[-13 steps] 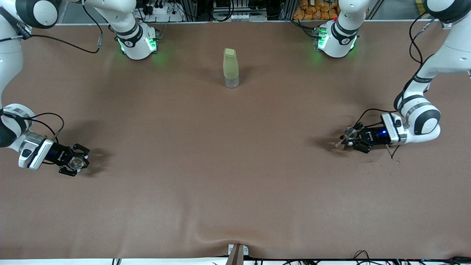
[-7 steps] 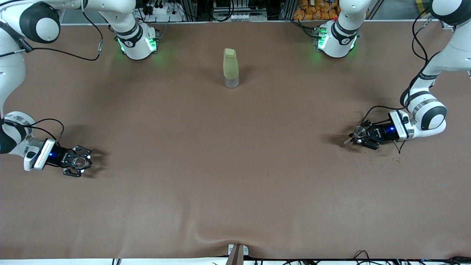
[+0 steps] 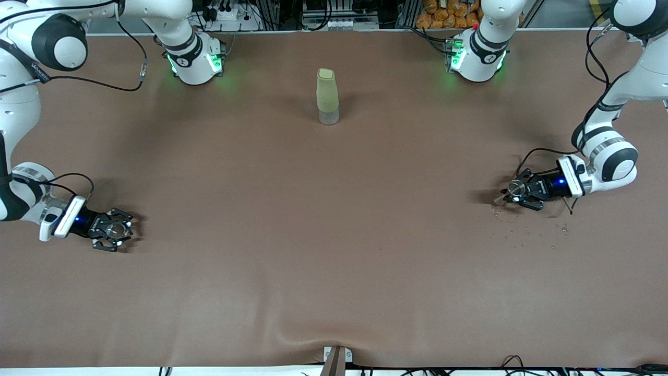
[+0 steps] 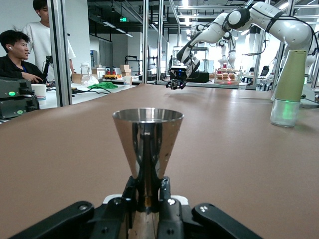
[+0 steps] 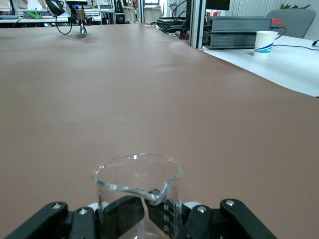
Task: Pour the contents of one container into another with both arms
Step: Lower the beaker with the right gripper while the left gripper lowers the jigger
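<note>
Between the two grippers lies wide bare table [image 3: 334,235], with only a bottle [image 3: 327,96] standing upright near the bases. Low at its own end, the left gripper [image 3: 514,192] is clenched on a steel jigger [image 4: 147,144], wrist level. At the other end, the right gripper [image 3: 112,231] grasps a glass beaker [image 5: 139,191], also level. Both vessels' bases are cut off in the wrist views.

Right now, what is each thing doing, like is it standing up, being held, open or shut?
Metal cup: upright, held by the left gripper.
Glass beaker: upright, looks empty, held by the right gripper.
Green bottle: standing, cap on, untouched.
Drops of liquid: scattered on the table.
</note>
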Robot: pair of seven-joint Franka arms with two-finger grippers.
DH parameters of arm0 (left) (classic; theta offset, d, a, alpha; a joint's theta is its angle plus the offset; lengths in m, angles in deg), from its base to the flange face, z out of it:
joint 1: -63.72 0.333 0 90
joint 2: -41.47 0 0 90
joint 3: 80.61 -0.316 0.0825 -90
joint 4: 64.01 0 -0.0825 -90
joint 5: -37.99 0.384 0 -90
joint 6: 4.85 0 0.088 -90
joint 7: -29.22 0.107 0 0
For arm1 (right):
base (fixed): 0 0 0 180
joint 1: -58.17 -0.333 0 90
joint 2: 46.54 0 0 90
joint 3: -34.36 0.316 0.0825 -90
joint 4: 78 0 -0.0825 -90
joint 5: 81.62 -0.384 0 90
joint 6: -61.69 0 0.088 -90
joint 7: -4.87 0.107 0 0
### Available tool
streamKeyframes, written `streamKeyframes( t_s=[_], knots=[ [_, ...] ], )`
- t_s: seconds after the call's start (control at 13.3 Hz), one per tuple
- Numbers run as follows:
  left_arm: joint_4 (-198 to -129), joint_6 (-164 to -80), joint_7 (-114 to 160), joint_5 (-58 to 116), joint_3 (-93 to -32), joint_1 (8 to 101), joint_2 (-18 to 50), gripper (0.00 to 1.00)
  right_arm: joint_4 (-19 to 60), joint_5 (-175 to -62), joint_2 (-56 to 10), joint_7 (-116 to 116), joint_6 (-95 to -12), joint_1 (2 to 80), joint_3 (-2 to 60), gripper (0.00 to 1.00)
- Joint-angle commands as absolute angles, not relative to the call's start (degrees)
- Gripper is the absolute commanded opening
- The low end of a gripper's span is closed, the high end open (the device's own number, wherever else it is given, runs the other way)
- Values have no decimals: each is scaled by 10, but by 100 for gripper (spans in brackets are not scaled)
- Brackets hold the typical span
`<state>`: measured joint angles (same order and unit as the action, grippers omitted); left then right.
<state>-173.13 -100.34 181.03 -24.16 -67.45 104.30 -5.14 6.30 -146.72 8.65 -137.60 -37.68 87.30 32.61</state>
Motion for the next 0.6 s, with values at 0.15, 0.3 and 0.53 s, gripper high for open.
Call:
streamKeyframes(
  t_s=[0.15,0.3,0.53],
  knots=[
    [-1718,-988,1799,-233,-675,1045,-65,0,38,-1466,115,-1410,-368,896,339,100],
    [-1718,-988,1799,-233,-675,1045,-67,0,38,-1468,115,-1411,-368,899,339,100],
    [-1713,-988,1802,-233,-675,1045,-76,0,38,-1468,115,-1408,-366,904,339,100]
  ],
)
